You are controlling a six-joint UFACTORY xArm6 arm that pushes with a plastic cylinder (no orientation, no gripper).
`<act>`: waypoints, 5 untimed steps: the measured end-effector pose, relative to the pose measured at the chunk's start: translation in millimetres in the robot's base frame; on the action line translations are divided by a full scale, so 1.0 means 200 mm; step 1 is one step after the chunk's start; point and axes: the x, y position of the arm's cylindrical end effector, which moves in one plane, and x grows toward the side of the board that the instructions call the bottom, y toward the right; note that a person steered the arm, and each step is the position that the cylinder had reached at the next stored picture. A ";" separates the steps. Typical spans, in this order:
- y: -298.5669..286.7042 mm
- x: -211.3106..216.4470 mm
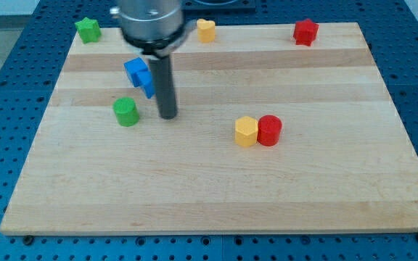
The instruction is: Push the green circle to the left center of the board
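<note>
The green circle [126,112] lay on the left half of the board [216,196], a little above mid-height. The rod's tip [167,116] stood just to its right, near it but apart, with a strip of bare wood between them; the rod held nothing. A blue block [139,75] sat just above the circle, partly hidden by the rod. A green star [88,30], a yellow block [206,30] and a red block [305,32] lined the top edge. Near the centre a yellow hexagon [246,132] touched a red circle [269,130].
</note>
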 end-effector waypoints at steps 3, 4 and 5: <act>-0.30 0.14; -0.43 0.08; -0.47 -0.09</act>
